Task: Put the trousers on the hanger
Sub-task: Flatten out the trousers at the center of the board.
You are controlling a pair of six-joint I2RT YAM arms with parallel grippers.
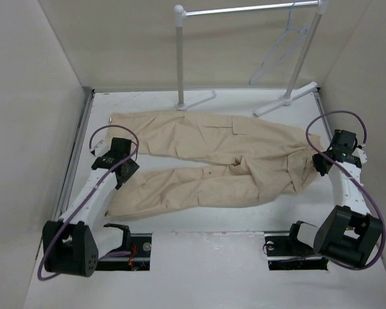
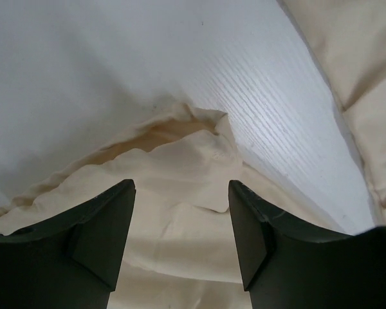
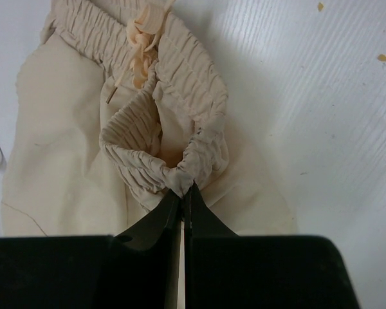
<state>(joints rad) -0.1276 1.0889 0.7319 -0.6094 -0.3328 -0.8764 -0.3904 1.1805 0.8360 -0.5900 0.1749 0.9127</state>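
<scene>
Trousers [image 1: 212,161]: spread flat across the table [image 1: 199,257], waist end toward the right, both legs running left.
Hanger [image 1: 284,48]: hooked on the rail [image 1: 244,9] at the far right corner, well apart from the trousers.
Left gripper [image 2: 182,187]: jaws spread wide just above the near leg's hem; nothing held.
Right gripper [image 3: 183,193]: jaws pinched tight on a fold of the gathered elastic waist.

Beige trousers [image 1: 212,161] flat on table, legs left; hanger [image 1: 284,48] hooked on rail.
</scene>
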